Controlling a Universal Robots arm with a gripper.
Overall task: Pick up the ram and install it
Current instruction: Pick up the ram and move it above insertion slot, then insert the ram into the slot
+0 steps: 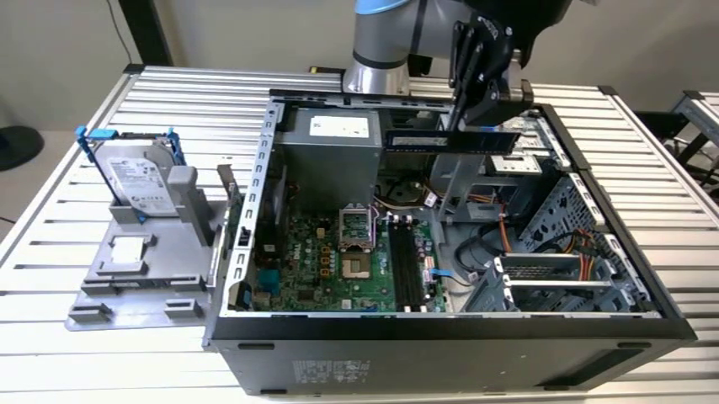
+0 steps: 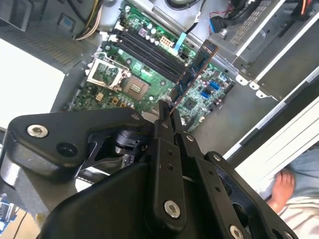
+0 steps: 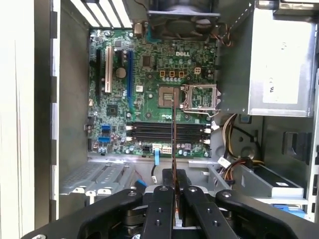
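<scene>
Aloft over the open computer case, which stands on a slatted metal table, the gripper pinches the ram between its two black fingers, which are closed on the middle of the stick. In the exterior view the ram is held level and on edge over the far side of the case, just to the right of the grey power supply and well clear of the green motherboard below. The long black memory slots lie on the motherboard toward the case's near edge, apart from the ram. In the second wrist view the ram projects from the gripper as a bluish-green strip with dark chips, above the slots. In the first wrist view the ram appears edge-on as a thin line that leaves the gripper and crosses the four slots at a right angle. Toward the table's edge on the exterior view's left, a silver hard drive in a blue frame stands upright on a grey holder, beside the case.
</scene>
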